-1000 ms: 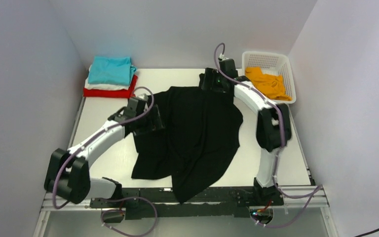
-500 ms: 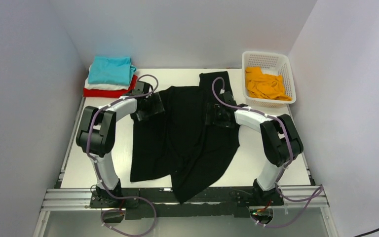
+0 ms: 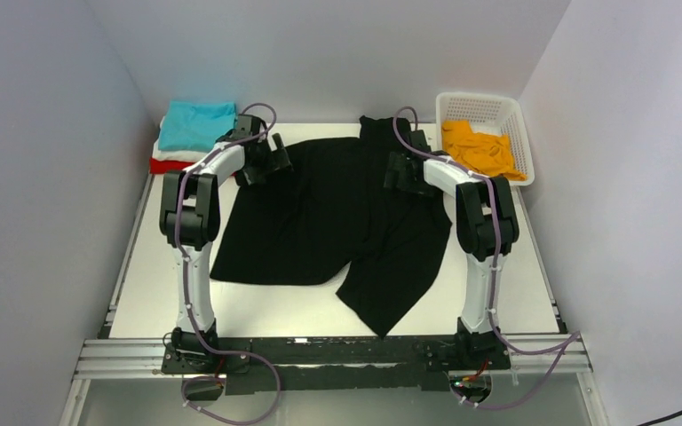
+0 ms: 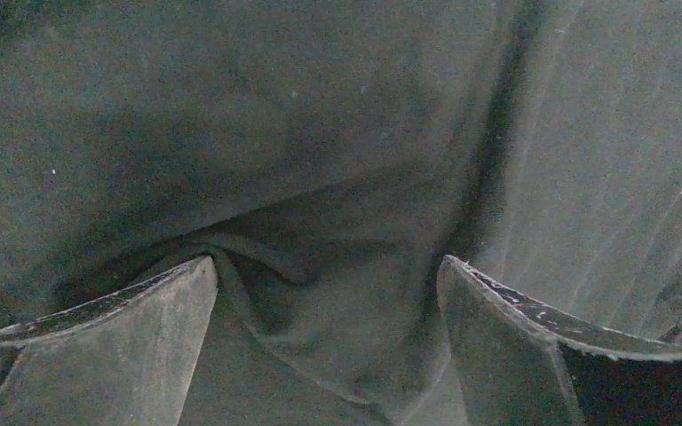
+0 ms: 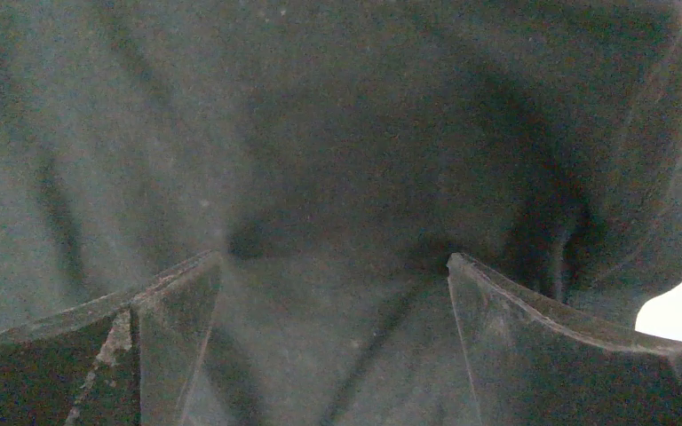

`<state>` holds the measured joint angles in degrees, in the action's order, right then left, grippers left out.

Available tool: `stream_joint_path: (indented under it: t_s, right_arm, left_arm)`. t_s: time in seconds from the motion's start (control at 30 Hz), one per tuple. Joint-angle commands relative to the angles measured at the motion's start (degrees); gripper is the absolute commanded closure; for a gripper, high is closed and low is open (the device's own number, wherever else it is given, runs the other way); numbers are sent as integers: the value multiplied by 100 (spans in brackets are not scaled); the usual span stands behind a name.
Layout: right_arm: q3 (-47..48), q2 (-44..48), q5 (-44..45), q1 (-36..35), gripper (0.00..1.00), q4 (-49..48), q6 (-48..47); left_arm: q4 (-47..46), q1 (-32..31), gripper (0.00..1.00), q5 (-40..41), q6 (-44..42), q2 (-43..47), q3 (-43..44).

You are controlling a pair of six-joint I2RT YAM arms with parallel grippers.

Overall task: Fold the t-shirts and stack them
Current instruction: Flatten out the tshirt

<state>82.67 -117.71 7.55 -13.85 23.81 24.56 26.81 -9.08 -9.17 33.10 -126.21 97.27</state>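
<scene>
A large black t-shirt [image 3: 337, 222] lies spread over the middle of the table, wrinkled, one part trailing toward the front. My left gripper [image 3: 268, 161] rests on its back left part and my right gripper [image 3: 401, 170] on its back right part. In the left wrist view the left gripper [image 4: 329, 266] stands open over a ridge of black cloth [image 4: 320, 177]. The right gripper [image 5: 333, 259] is open too, with black cloth [image 5: 346, 133] filling its view. Folded teal, white and red shirts form a stack [image 3: 197, 133] at the back left. An orange shirt [image 3: 478, 149] lies in the basket.
The white lattice basket [image 3: 515, 115] stands at the back right corner, close to the right arm. Walls close in the table on the left, back and right. Bare table [image 3: 266, 306] shows in front of the black shirt, and the arms' base rail [image 3: 320, 351] runs along the near edge.
The left arm has reached toward the back of the table. The black shirt has been drawn away from the front edge and spread wider. Both grippers stayed open.
</scene>
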Motion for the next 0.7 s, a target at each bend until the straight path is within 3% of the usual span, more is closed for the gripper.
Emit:
stream_joint_path:
  t_s: [0.0, 0.1, 0.2, 0.5, 0.67]
  right_arm:
    - [766, -622, 514, 117, 0, 607, -420]
    - [1220, -769, 575, 145, 0, 737, -627]
    - [1236, -537, 431, 114, 0, 576, -770]
    - [-412, 1575, -27, -584, 0, -449, -1195]
    - [-1623, 2910, 634, -962, 0, -1309, -984]
  left_arm:
    - [259, 60, 0, -90, -376, -822, 667]
    - [386, 56, 1, -81, -477, -955, 1099]
    - [138, 48, 1, -346, -575, -594, 927]
    - [-110, -295, 1, -231, -829, 1693, -466]
    - [-236, -485, 1, 353, -502, 3322, -1870]
